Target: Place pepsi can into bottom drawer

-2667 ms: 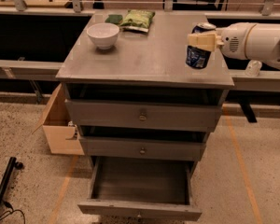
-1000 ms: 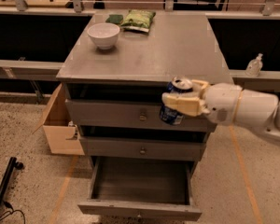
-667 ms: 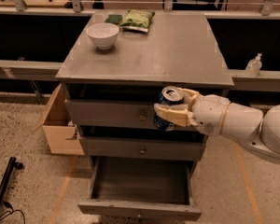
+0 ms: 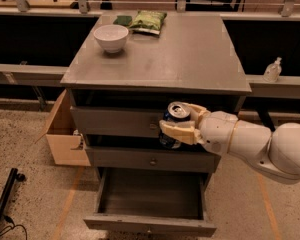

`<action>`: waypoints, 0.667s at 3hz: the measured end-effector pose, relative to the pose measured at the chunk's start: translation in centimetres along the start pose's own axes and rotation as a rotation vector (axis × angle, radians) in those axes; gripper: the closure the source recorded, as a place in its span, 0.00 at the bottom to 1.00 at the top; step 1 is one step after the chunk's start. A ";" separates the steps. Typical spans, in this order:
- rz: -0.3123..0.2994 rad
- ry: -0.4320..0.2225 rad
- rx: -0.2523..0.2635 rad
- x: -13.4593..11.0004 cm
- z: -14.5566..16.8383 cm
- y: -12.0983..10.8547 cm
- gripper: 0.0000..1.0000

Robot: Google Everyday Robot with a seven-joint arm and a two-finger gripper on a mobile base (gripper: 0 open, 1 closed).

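Observation:
My gripper [image 4: 181, 125] is shut on the pepsi can [image 4: 174, 118], a dark blue can with a silver top, held upright in the air in front of the cabinet's upper drawers. The white arm [image 4: 250, 145] reaches in from the right. The bottom drawer [image 4: 149, 221] is pulled open below the can; its grey tray shows nothing inside. The can hangs above the drawer's rear right part.
A white bowl [image 4: 111, 37] and a green snack bag [image 4: 148, 21] sit at the back of the cabinet top [image 4: 180, 59]. The two upper drawers [image 4: 115, 122] are closed. An open cardboard box [image 4: 65, 134] stands on the floor to the left. A clear bottle [image 4: 272, 70] stands on the right ledge.
The gripper carried the can off the cabinet top's right side, down and left in front of the drawers. In the last second it has moved slightly further left and lower.

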State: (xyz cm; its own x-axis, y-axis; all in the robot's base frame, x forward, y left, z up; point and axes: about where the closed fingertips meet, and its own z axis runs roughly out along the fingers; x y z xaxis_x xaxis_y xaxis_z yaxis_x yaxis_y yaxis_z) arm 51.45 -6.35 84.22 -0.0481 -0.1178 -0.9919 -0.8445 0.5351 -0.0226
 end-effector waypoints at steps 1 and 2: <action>-0.028 -0.018 -0.034 2.9 1.8 1.7 1.00; -0.111 -0.039 -0.091 7.8 3.6 2.9 1.00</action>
State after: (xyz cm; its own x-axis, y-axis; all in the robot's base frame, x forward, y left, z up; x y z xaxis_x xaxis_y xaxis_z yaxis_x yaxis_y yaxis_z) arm 50.51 -2.71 76.01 0.0671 -0.1387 -0.9881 -0.8884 0.4424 -0.1224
